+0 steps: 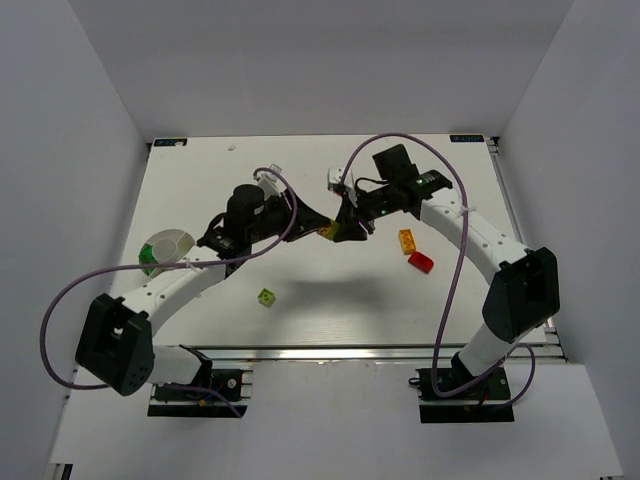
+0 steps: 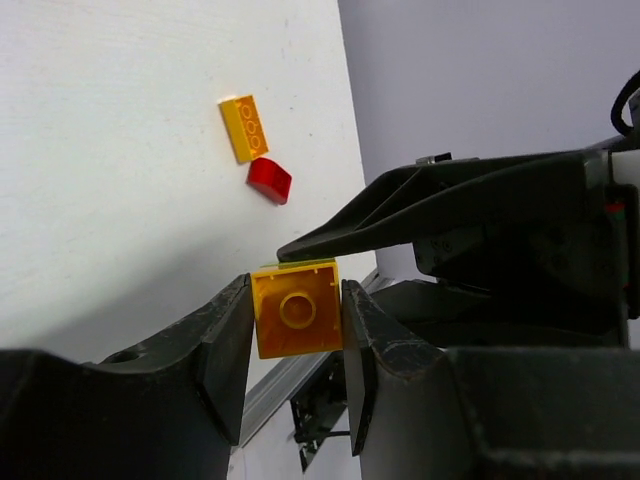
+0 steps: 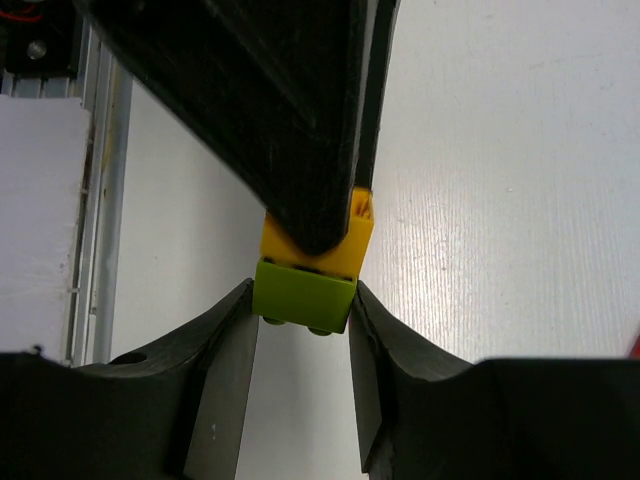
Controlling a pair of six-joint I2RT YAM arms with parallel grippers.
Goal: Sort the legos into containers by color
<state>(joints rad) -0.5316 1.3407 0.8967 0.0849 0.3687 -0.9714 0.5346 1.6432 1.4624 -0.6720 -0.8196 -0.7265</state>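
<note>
Your left gripper [image 2: 297, 300] is clamped on a small yellow studded plastic brick [image 2: 297, 310], one pad pressed flat to each side, its hollow underside facing the wrist camera. Your right gripper [image 3: 303, 305] grasps a small lime green plastic brick [image 3: 303, 292] the same way, a finger touching each side wall. The two bricks are stuck together. From the right wrist, the yellow one sits just beyond the lime one, partly hidden under the left gripper's black finger. From the left wrist, only a thin lime edge shows past the yellow one. The two sets of fingertips meet tip to tip, holding the pair up off the white table [image 1: 330, 310].

Beyond the left fingers, a long orange-yellow plastic brick [image 2: 244, 127] and a red sloped plastic piece [image 2: 269, 180] lie just beside each other on the table. A second lime green brick [image 1: 266, 296] lies alone nearer the arm bases. The round white plastic dish [image 1: 172, 240] sits well away behind the left fingers, beside that arm, with green pieces [image 1: 148, 258] in one compartment.
</note>
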